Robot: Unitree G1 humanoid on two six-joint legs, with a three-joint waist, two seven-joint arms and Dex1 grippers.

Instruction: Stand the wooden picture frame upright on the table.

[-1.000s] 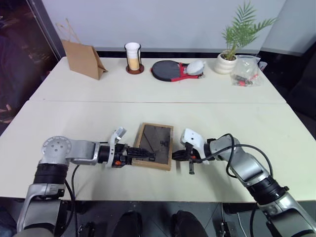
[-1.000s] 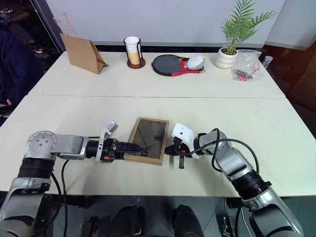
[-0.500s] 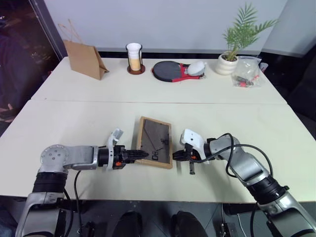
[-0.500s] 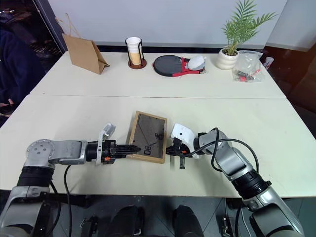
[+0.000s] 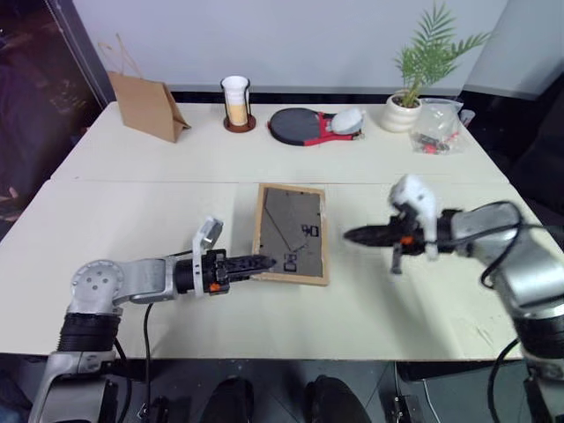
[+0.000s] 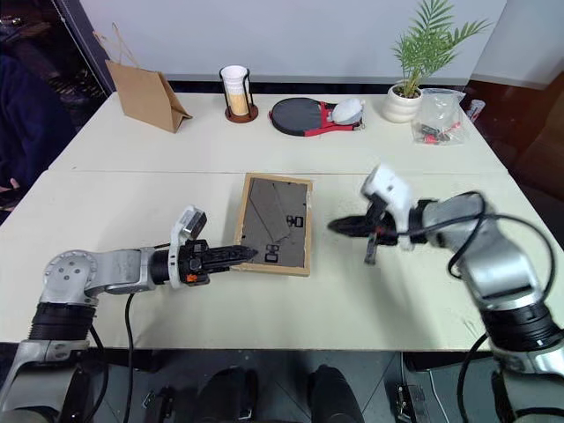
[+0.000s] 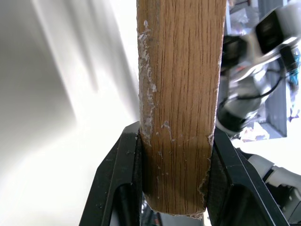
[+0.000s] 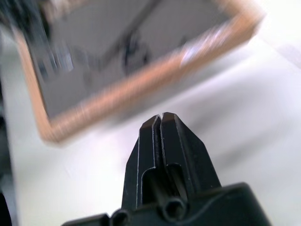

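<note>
The wooden picture frame (image 5: pixel 291 220) is tipped up off the table (image 5: pixel 150 211), its dark grey back with the fold-out stand facing me. My left gripper (image 5: pixel 263 262) is shut on the frame's left edge, toward its near end. In the left wrist view both black fingers (image 7: pixel 117 179) clamp the light wood edge (image 7: pixel 178 94). My right gripper (image 5: pixel 351 235) hovers above the table to the right of the frame, apart from it and pointing at it. Its fingers are shut with nothing between them, and the right wrist view has the frame (image 8: pixel 117 56) beyond its tip (image 8: pixel 161 120).
Along the far edge stand a brown paper bag (image 5: pixel 145 106), a cup in a black holder (image 5: pixel 235 101), a black paddle (image 5: pixel 300 125), a potted plant (image 5: pixel 407 106) and a clear plastic bag (image 5: pixel 438 128). A seam (image 5: pixel 132 181) crosses the tabletop behind the frame.
My left gripper shut on the frame's edge and raised it from lying flat to tilted up. The right gripper rose and swung to the right, away from the frame.
</note>
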